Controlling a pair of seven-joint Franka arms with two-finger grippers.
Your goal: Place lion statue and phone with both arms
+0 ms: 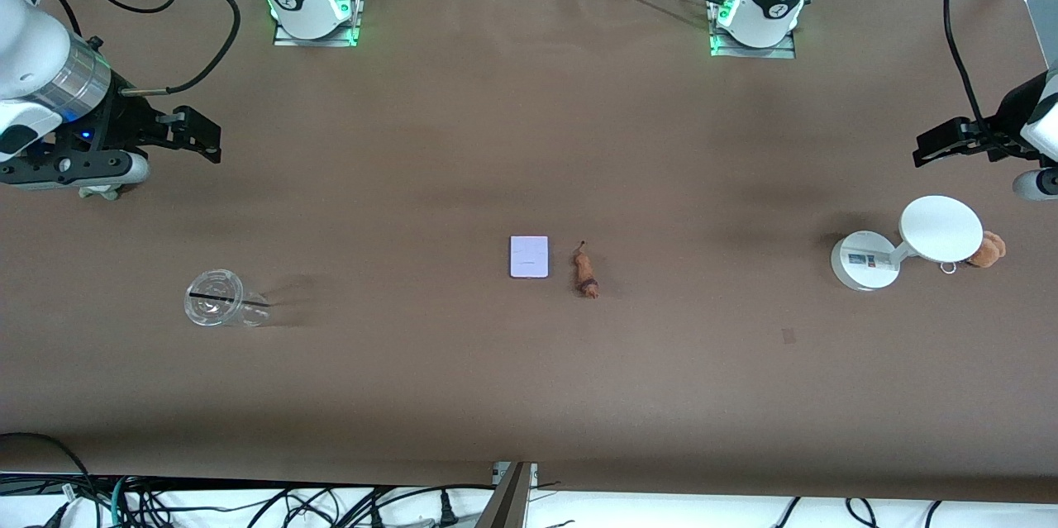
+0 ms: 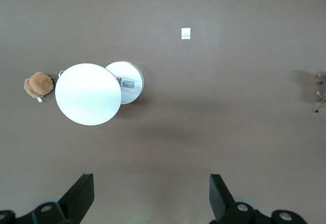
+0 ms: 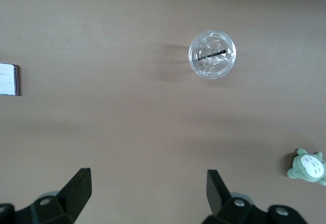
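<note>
The phone (image 1: 529, 256), a pale lavender-white flat rectangle, lies in the middle of the table. The lion statue (image 1: 586, 274), tiny and orange-brown with a dark mane end, lies just beside it toward the left arm's end, apart from it. My left gripper (image 1: 926, 149) hangs open and empty over the left arm's end of the table, by the white stand. My right gripper (image 1: 202, 135) hangs open and empty over the right arm's end. The lion shows at the edge of the left wrist view (image 2: 320, 91), the phone at the edge of the right wrist view (image 3: 9, 79).
A white round-topped stand (image 1: 940, 229) and a brown plush toy (image 1: 987, 249) with a metal ring sit at the left arm's end. A clear lidded cup (image 1: 216, 298) stands at the right arm's end. A grey plush toy (image 3: 308, 166) shows in the right wrist view.
</note>
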